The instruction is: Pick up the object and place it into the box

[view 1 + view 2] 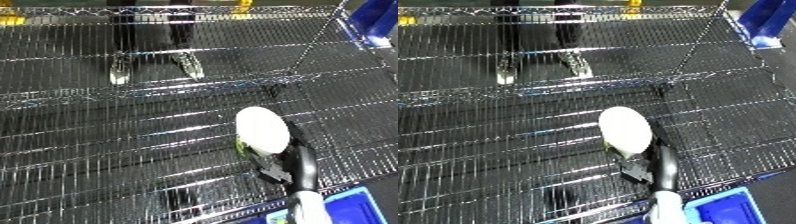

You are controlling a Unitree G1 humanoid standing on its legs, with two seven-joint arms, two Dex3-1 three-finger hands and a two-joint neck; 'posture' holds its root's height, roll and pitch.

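Observation:
A white oval object (262, 129) with a bit of yellow-green at its lower left edge sits over the wire shelf (107, 150). My right hand (289, 165) comes up from the lower right and its black fingers are curled on the object's near end. A blue bin (727, 210) shows its corner at the bottom right, just beside my right forearm. My left hand is out of sight.
The shelf is a shiny wire grid with a raised wire rim along the back. A blue upright structure (373, 25) stands at the top right. A person's legs and shoes (151, 67) show through the wires at the far side.

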